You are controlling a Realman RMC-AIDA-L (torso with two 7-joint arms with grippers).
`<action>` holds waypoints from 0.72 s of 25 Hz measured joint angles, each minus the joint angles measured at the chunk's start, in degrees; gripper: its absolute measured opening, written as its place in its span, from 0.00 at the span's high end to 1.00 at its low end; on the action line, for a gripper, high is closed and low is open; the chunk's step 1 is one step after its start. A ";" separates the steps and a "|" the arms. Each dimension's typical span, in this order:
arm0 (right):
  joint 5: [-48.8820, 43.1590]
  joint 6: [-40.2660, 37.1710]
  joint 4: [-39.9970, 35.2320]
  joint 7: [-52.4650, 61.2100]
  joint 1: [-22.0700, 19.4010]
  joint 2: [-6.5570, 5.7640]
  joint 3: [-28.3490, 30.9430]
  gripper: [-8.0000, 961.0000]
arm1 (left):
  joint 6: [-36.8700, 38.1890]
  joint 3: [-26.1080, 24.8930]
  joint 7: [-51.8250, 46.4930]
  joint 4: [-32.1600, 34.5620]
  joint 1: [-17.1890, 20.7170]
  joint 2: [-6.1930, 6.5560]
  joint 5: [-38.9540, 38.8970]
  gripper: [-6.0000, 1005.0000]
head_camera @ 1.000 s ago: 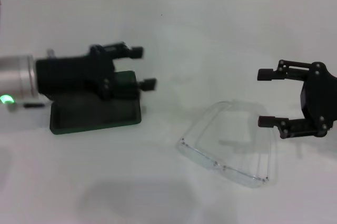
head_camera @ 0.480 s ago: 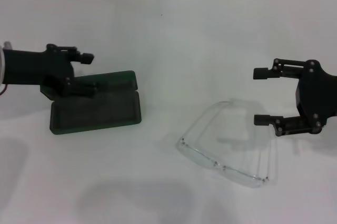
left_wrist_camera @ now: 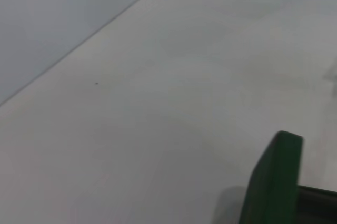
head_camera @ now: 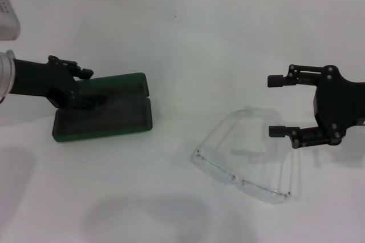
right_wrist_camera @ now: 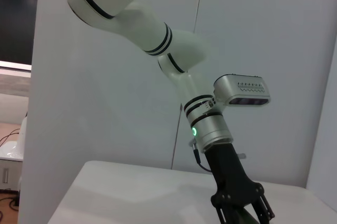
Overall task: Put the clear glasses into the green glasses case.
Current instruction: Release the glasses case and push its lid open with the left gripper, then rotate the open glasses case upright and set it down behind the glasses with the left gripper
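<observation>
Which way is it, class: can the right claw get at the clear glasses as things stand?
Probably yes. The right claw hangs open just beside the clear glasses, which lie alone on the white table. Nothing stands between them; the left claw is away at the green glasses case.

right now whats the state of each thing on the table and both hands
green glasses case: open, lid tilted back, nothing inside.
clear glasses: unfolded, arms spread, lying on the table, outside the case.
left hand: at the case's left end, over the lid edge; fingers open.
right hand: open, empty, hovering just right of the glasses, fingers pointing toward them.
</observation>
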 joint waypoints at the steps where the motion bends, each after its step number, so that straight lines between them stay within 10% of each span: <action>1: -0.01 0.03 0.00 0.00 -0.01 0.02 0.01 0.18 | 0.12 0.01 0.00 0.04 -0.12 -0.01 0.31 0.21; 5: -0.04 0.21 0.00 -0.03 -0.07 0.07 0.02 0.18 | 0.60 0.02 0.31 0.17 -0.22 -0.01 0.62 0.20; 18: -0.09 0.31 0.00 -0.67 -0.46 0.02 0.13 0.18 | 3.12 0.01 2.12 0.20 -0.32 0.07 -1.85 0.76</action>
